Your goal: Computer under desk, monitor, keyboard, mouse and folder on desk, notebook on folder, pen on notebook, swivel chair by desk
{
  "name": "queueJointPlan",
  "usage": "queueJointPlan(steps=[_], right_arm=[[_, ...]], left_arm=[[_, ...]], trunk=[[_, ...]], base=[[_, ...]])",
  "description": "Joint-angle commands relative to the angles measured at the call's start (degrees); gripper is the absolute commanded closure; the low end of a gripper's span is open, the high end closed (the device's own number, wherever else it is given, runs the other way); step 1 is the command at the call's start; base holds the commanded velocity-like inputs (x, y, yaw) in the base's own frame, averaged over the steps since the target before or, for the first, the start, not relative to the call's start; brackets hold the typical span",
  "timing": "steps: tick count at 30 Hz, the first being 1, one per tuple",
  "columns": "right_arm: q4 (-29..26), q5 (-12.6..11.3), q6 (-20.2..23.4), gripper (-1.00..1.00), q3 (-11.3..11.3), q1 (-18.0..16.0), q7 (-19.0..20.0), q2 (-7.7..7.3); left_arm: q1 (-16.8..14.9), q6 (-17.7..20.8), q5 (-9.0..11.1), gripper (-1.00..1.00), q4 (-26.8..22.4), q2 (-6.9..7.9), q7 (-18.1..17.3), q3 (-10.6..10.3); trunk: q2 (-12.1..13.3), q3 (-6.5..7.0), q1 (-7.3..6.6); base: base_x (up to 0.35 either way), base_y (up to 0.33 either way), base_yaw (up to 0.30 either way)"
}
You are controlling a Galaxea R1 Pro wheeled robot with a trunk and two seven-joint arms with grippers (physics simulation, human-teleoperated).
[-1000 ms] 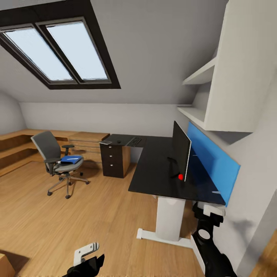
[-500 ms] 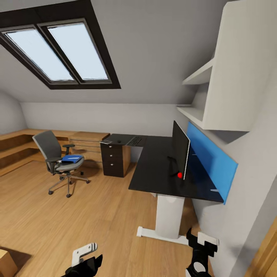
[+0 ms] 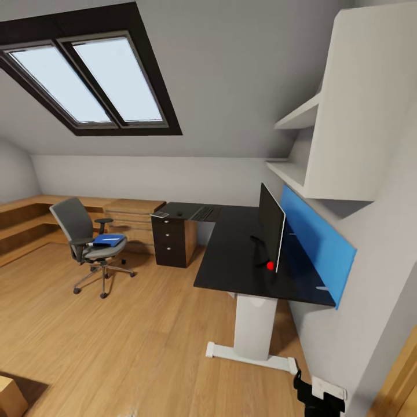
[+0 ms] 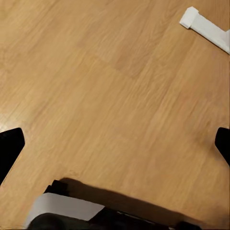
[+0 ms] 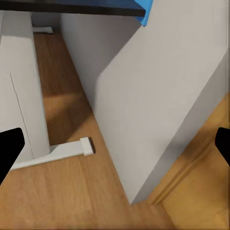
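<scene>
The desk stands at the right with its glossy black top and white pedestal leg. On it the monitor stands edge-on, a red light at its lower corner. At the desk's far end lie the keyboard, the small mouse and the grey notebook. The swivel chair is apart from the desk at the left, with the blue folder on its seat. The computer is out of view, and I cannot make out the pen. My left gripper hangs open over bare floor. My right gripper is open beside the pedestal, low near the wall.
A dark three-drawer unit and a light wooden cabinet stand at the back. A blue panel and white shelves line the right wall. The desk's white foot lies on the wooden floor. A brown box sits bottom left.
Both arms have dropped lower in the head view: the left gripper has sunk below the frame's bottom edge, and the right one has moved down to the bottom right corner.
</scene>
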Motion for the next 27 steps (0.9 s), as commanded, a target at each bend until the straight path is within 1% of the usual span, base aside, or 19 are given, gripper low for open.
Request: queueJointPlan(steps=[1,2,3,6,7,9,10,12,13,14,15,16,17,19,20,25,27], right_arm=[[0.2,0.5,-0.1,-1.00,-0.4,-0.1,0.1,-0.06],[0.6,0.4,-0.2,-1.00,-0.4,-0.1,0.4,-0.12],[3.5,0.5,-0.5,-1.00,-0.3,-0.1,3.5,-0.29],[4.2,0.5,-0.5,-1.00,-0.3,-0.1,4.0,-0.58],[6.8,0.5,-0.5,-1.00,-0.4,-0.1,4.3,-0.88],[7.3,0.5,-0.5,-1.00,-0.3,-0.1,4.3,-1.03],[7.6,0.4,-0.5,-1.00,-0.3,-0.1,4.5,-1.37],[7.6,0.4,-0.4,-1.00,-0.3,-0.1,4.8,-1.43],[7.7,0.4,-0.4,-1.00,-0.3,-0.1,5.5,-1.47],[7.7,0.4,-0.4,-1.00,-0.3,-0.1,6.0,-1.49],[7.8,0.4,-0.4,-1.00,-0.3,-0.1,7.7,-1.52],[7.8,0.5,-0.4,-1.00,-0.4,-0.1,10.0,-1.33],[8.0,0.4,-0.4,-1.00,-0.4,0.0,10.3,-1.15],[8.4,0.4,-0.4,-1.00,-0.4,0.0,10.4,-1.05],[8.8,0.4,-0.4,-1.00,-0.4,0.0,10.5,-0.98],[9.4,0.4,-0.4,-1.00,-0.4,0.0,10.7,-0.72],[9.5,0.4,-0.4,-1.00,-0.4,0.0,10.8,-0.59]], left_arm=[[0.0,-1.6,0.6,-1.00,2.2,0.25,0.3,0.0],[0.0,-4.0,0.5,-1.00,4.7,0.45,0.3,0.0],[0.0,-16.3,-1.1,-1.00,14.3,1.63,0.3,-0.1],[0.0,-17.7,-2.0,-1.00,17.5,2.25,0.2,-0.1],[-0.7,-18.2,-2.3,-1.00,20.9,2.66,0.2,-0.1],[-1.4,-18.3,-2.3,-1.00,22.5,2.71,0.2,-0.1],[-3.3,-18.6,-2.3,-1.00,26.5,2.77,0.2,-0.1],[-4.0,-19.2,-2.3,-1.00,28.6,2.92,0.2,-0.1],[-4.7,-20.4,-2.3,-1.00,31.0,3.16,0.2,-0.1],[-5.0,-21.1,-2.3,-1.00,32.4,3.25,0.2,-0.1],[-6.0,-24.1,-2.3,-1.00,36.7,3.48,0.1,-0.1],[-7.3,-31.3,-2.4,-1.00,43.4,3.69,0.1,-0.1],[-7.5,-33.6,-2.4,-1.00,44.3,3.70,0.1,-0.2],[-7.5,-34.7,-2.4,-1.00,44.7,3.70,0.1,-0.2],[-7.6,-35.5,-2.4,-1.00,44.9,3.71,0.1,-0.2],[-7.6,-36.8,-2.4,-1.00,45.3,3.78,0.2,-0.1],[-7.6,-38.0,-2.3,-1.00,45.4,3.79,0.2,0.0]], trunk=[[0.4,0.11,-0.21],[0.8,0.29,-0.43],[1.2,0.47,-0.65],[2.4,1.01,-1.31],[2.8,1.19,-1.53],[3.6,1.55,-1.97],[4.0,1.73,-2.19],[4.8,2.09,-2.63],[5.2,2.27,-2.85],[5.6,2.45,-3.07],[6.0,2.62,-3.29],[6.4,2.80,-3.51],[6.8,2.99,-3.73],[7.6,3.38,-4.17],[7.6,3.41,-4.17],[7.6,3.54,-4.17],[7.6,3.60,-4.17]], base=[[0.000,0.000,0.000],[0.000,0.000,0.000],[0.000,0.000,0.000],[0.000,0.000,0.000],[0.000,0.000,0.000],[0.000,0.000,0.000],[0.000,0.000,0.000],[0.000,0.000,0.000],[0.000,0.000,0.000],[0.000,0.000,0.000],[0.000,0.000,0.000],[0.000,0.000,0.024],[0.000,0.000,0.120],[0.000,0.000,0.158],[0.000,0.000,0.201],[0.000,0.000,0.231],[0.000,0.000,0.248]])
